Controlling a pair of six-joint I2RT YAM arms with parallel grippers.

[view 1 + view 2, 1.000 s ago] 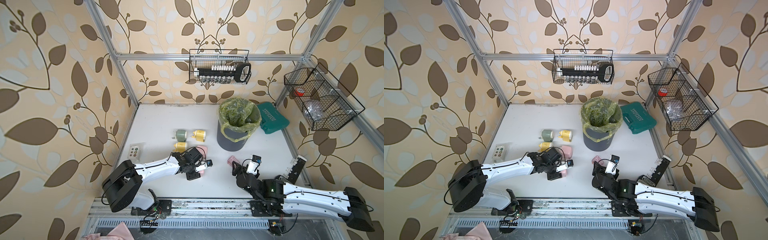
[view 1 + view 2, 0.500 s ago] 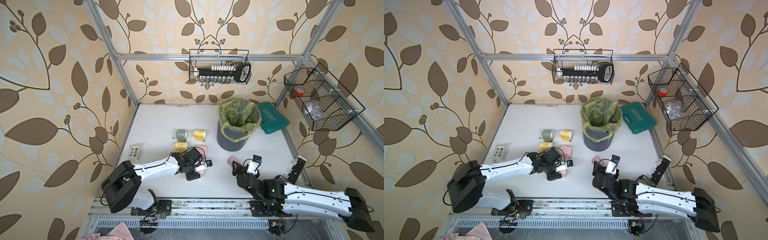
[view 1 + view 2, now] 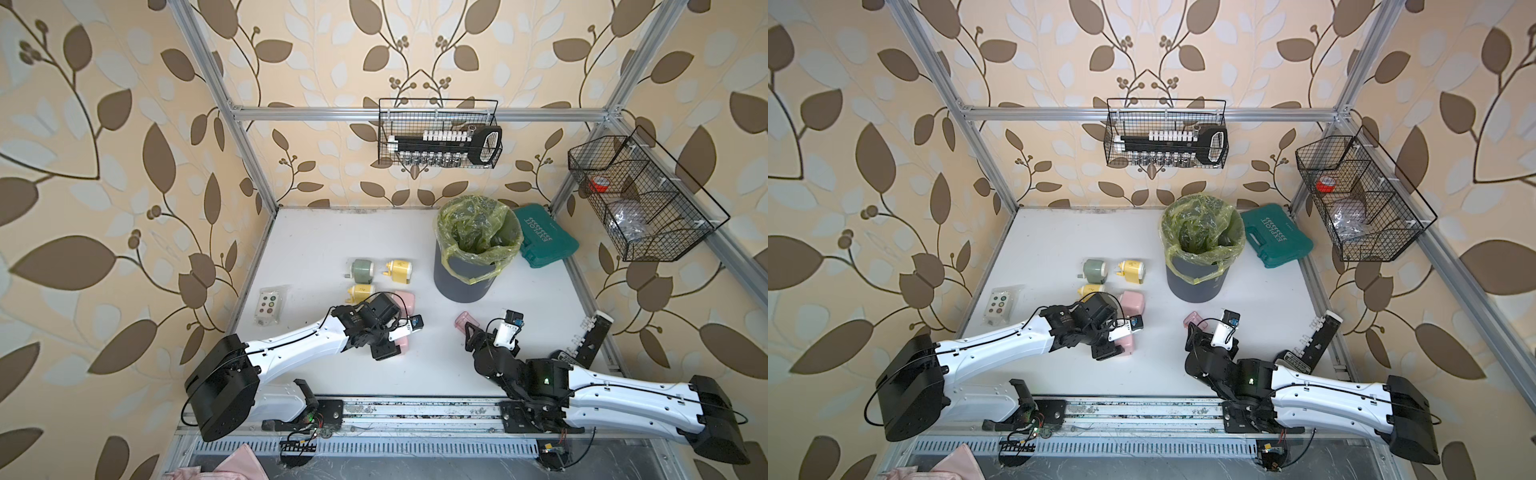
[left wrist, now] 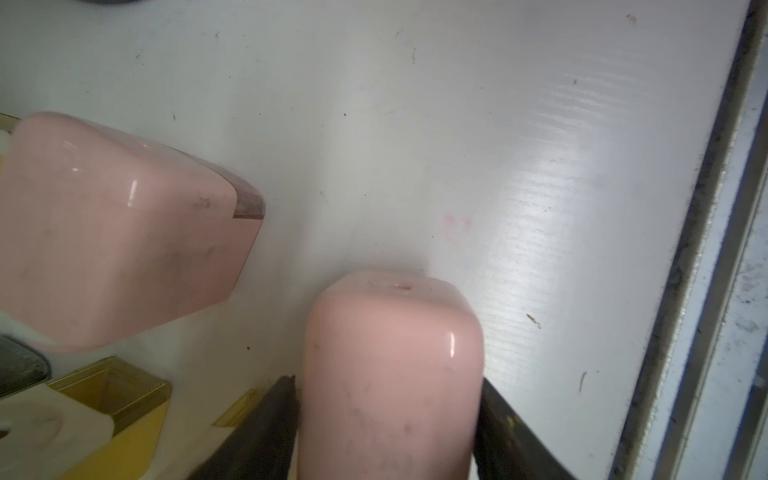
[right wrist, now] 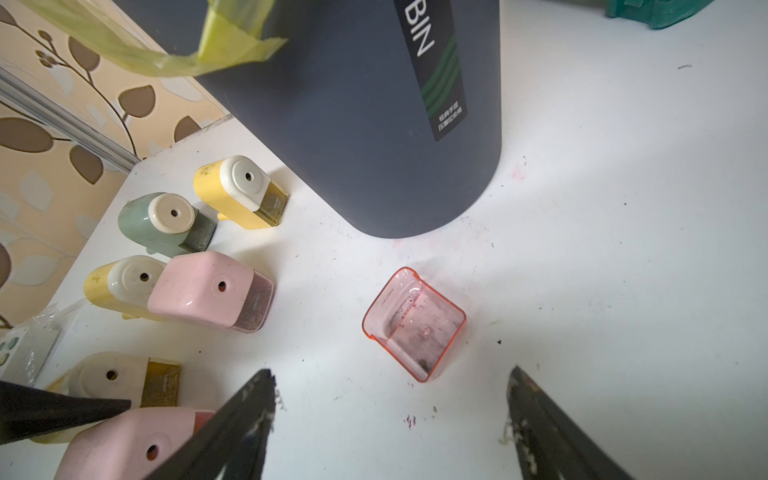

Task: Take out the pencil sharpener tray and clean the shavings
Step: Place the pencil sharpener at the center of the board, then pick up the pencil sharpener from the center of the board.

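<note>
The pink see-through tray (image 5: 415, 324) lies out on the white table (image 5: 623, 249), near the dark bin (image 5: 353, 104). Only the right wrist view shows the dark shavings (image 5: 397, 318) stuck inside it. The right gripper (image 5: 390, 372) hangs low near it, fingers spread wide, holding nothing. The left gripper (image 4: 386, 382) has a finger on each side of a pink sharpener (image 4: 390, 332); squeezing or loose, I cannot tell.

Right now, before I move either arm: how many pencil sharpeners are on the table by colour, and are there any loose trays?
Yellow sharpeners: 3
Pink sharpeners: 2
Green sharpener: 1
Loose pink tray: 1
Total: 7
</note>
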